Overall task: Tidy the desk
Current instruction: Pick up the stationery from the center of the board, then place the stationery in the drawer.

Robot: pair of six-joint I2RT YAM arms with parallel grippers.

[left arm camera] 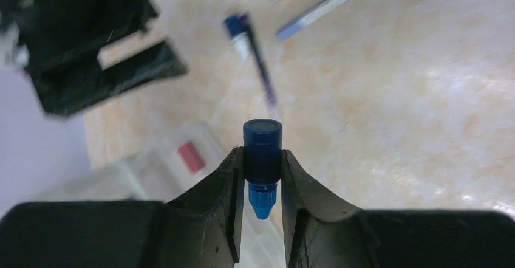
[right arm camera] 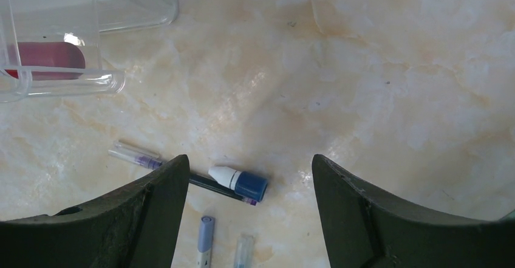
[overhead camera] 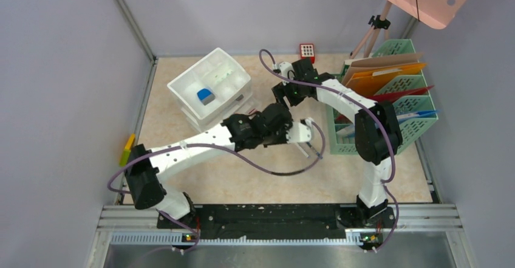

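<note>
The desk (overhead camera: 340, 177) is a beige marble-like top walled by grey panels. My left gripper (left arm camera: 262, 155) is shut on a small dark-blue bottle (left arm camera: 262, 146) with a lighter blue tip, and holds it above the desk (left arm camera: 395, 98). In the top view the left gripper (overhead camera: 314, 144) is near the desk's middle. My right gripper (right arm camera: 249, 158) is open and empty, hovering over a blue-and-white small bottle (right arm camera: 240, 181) that lies against a dark pen (right arm camera: 209, 184) on the desk (right arm camera: 364, 67). In the top view the right gripper (overhead camera: 280, 95) is behind the left one.
Several loose pens (right arm camera: 205, 237) lie by the bottle. A clear drawer (right arm camera: 109, 79) holds a red item (right arm camera: 42, 58). A white drawer unit (overhead camera: 209, 89) with a blue item (overhead camera: 206, 95) stands back left. A green mesh file rack (overhead camera: 401, 116) with folders stands right. A red keypad (overhead camera: 307, 51) lies at the back.
</note>
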